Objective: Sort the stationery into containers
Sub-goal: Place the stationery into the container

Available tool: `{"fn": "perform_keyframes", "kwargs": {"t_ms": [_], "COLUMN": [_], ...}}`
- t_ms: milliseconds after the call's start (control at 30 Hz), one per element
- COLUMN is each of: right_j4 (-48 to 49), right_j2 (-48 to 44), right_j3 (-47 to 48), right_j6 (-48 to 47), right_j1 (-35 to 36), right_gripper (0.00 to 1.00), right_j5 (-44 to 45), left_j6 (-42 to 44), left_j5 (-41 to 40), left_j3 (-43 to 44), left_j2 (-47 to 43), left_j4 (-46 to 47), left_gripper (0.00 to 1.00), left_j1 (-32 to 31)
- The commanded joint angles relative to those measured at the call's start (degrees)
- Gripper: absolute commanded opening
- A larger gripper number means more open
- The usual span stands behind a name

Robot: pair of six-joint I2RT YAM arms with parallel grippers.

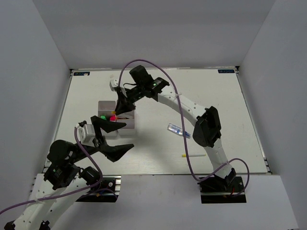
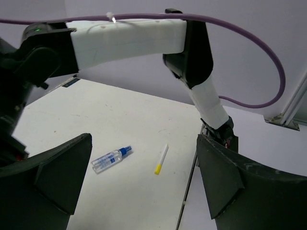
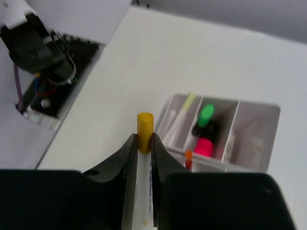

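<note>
**Right claw pinching marker at the bins, left claw spread wide**

Top view: right gripper [image 1: 117, 112] hangs over the bins [image 1: 125, 125] at the table's [image 1: 216, 96] left-centre, fingers pointing mostly sideways, well above them; the yellow end of the marker it holds shows at the fingertips here; left gripper [image 1: 129, 135] sits just near-side of the bins, jaws spread wide, nothing between them; clear-blue tube [image 1: 178, 130] lies loose mid-table, long axis diagonal, far-left to near-right; white stick [image 1: 193, 155] lies nearer the front edge, long axis roughly left-right, yellow end to the left; tube and stick apart, both well clear of the bins.

Left wrist: jaws wide apart and empty; between them on the table, the tube [image 2: 111, 159] with its blue end up-right and the stick [image 2: 161, 159] with its yellow end toward the camera; right arm [image 2: 129, 40] crosses overhead.

Right wrist: fingertips pressed onto a yellow-capped white marker [image 3: 145, 125]; its long axis runs along the fingers, cap poking out past the tips toward the bins' [image 3: 259, 112] near-left corner; marker above the table just beside the bins, not inside; middle compartment holds a green-tipped highlighter [image 3: 206, 113] and a pink-tipped highlighter [image 3: 205, 146], tips up; the left compartment holds a pale stick, blurred.
</note>
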Motion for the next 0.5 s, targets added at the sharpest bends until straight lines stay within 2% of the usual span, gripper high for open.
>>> {"fn": "perform_keyframes", "kwargs": {"t_ms": [0, 167, 200, 300, 467], "right_j4": [10.3, 27.52, 34.94, 43.14, 50.9], "right_j2": [1.79, 7.75, 9.34, 12.77, 16.9], "right_j3": [5.78, 8.5, 9.03, 11.13, 12.02], "right_j6": [12.87, 31.06, 35.37, 42.68, 47.45], "right_j1": [1.21, 2.44, 2.62, 3.41, 3.94], "right_gripper": [0.04, 0.03, 0.03, 0.03, 0.04], "right_j5": [-7.55, -13.02, -14.41, -15.48, -16.45], "left_j6": [0.63, 0.63, 0.63, 0.63, 0.63], "left_j5": [2.52, 3.84, 4.36, 4.37, 4.37], "left_j3": [-0.4, -0.92, -0.93, -0.93, -0.93], "left_j2": [0.24, 0.76, 0.76, 0.76, 0.76], "left_j4": [1.54, 2.06, 2.06, 2.06, 2.06], "left_gripper": [1.0, 1.0, 1.0, 1.0, 1.0], "left_j1": [0.41, 0.94, 0.94, 0.94, 1.46]}}
